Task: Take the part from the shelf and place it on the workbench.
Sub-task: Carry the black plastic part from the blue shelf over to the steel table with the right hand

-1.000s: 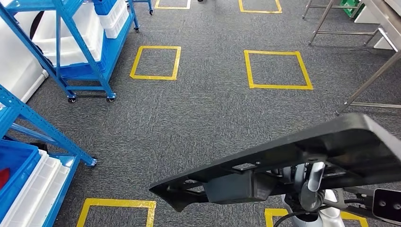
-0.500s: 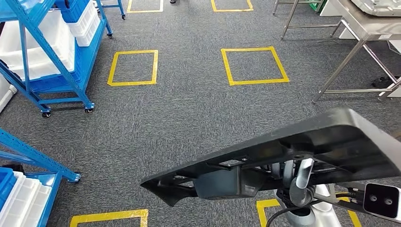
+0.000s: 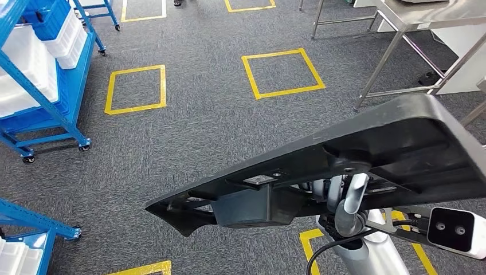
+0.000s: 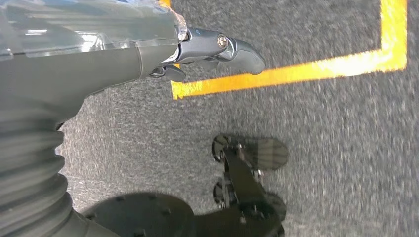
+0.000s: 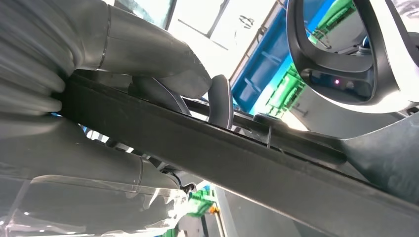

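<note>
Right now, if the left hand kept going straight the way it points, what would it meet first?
Probably the grey carpet floor: the left hand hangs empty, pointing down near a yellow tape line. Depth is unclear.

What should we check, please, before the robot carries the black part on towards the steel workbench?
1. Grip on the part: ok. The right robot hand is wrapped around the black part, thumb over its edge.
2. Part attitude: cannot tell. It is held tilted, its pointed end lower, on the robot's left; whether that matters is unclear.
3. Left robot hand free: ok. It hangs over the carpet, holding nothing.
4. Workbench in sight: ok. The steel workbench stands ahead, on the robot's right.
5. Path: ok on visible carpet; the part hides the floor just ahead.
6. Shelf clearance: ok. The blue shelf stands well away, on the left.
</note>
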